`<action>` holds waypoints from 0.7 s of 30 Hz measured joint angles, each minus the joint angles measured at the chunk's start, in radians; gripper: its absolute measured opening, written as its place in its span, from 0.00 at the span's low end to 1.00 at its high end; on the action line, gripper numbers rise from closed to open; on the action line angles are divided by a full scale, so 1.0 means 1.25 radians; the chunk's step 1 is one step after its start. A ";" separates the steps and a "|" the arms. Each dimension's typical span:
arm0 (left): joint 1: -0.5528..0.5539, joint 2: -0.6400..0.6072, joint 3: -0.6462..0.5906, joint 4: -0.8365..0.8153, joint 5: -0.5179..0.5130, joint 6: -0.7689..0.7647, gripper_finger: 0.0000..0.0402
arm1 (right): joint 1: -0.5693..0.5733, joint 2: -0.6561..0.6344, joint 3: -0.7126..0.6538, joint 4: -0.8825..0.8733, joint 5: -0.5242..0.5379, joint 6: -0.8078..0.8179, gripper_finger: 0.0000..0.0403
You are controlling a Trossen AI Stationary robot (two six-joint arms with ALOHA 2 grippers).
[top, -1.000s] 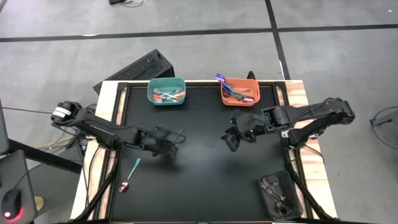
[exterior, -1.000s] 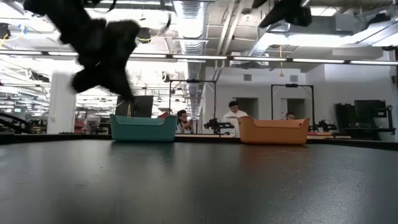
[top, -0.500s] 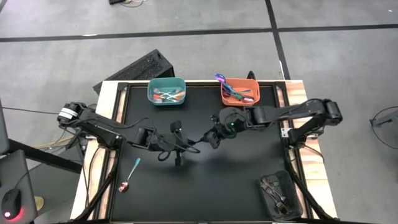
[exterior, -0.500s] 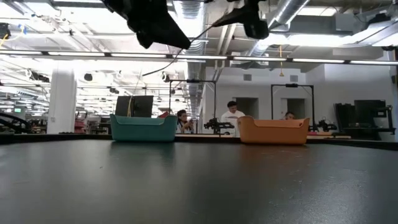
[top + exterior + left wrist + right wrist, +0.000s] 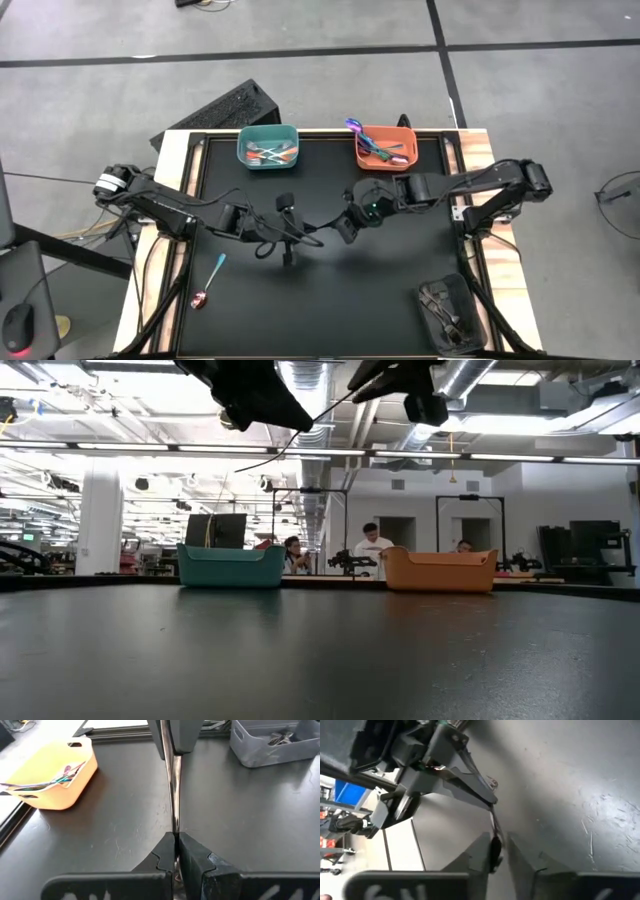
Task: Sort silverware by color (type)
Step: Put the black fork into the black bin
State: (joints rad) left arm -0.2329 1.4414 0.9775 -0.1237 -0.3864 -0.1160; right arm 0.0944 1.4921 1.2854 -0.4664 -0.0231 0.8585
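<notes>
Dark-handled utensil hangs in the air between our two grippers at the table's centre: our left gripper clamps one end, while our right gripper, reaching in from three o'clock, has its fingers around the other end without visibly pinching it.

The tabletop is matt black and finely scratched, framed by pale wood edging. Resting on that tabletop, the orange bin and grey tray look like smooth matt plastic. The thin utensil above it is shiny metal.
</notes>
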 joint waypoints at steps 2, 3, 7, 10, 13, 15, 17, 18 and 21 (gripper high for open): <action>0.000 0.000 0.000 0.001 0.008 0.003 0.00 | 0.004 0.000 0.000 0.006 0.011 -0.009 0.15; 0.000 0.000 0.000 0.001 0.010 0.005 0.00 | 0.004 0.000 0.000 0.006 0.015 -0.016 0.12; 0.000 0.000 0.000 0.000 0.013 -0.029 0.00 | 0.005 -0.001 0.000 0.005 0.014 -0.055 0.03; 0.000 0.000 0.000 0.000 0.014 -0.074 0.03 | 0.008 -0.003 0.000 -0.017 -0.006 -0.076 0.03; 0.000 -0.001 0.000 -0.001 0.024 -0.115 0.09 | 0.008 -0.023 -0.001 -0.108 -0.023 -0.086 0.02; 0.000 -0.001 0.001 -0.012 0.043 -0.131 0.12 | 0.015 -0.043 0.000 -0.151 -0.027 -0.087 0.02; 0.000 -0.001 0.001 -0.037 0.070 -0.142 0.16 | 0.021 -0.066 0.000 -0.231 -0.036 -0.087 0.02; 0.000 -0.001 0.001 -0.056 0.079 -0.151 0.17 | 0.025 -0.082 0.000 -0.259 -0.054 -0.087 0.02; -0.001 -0.001 0.001 -0.138 0.113 -0.192 0.20 | 0.045 -0.127 0.000 -0.372 -0.129 -0.087 0.02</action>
State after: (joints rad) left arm -0.2344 1.4399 0.9791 -0.2963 -0.2449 -0.3563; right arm 0.1507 1.3333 1.2854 -0.9313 -0.1842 0.7499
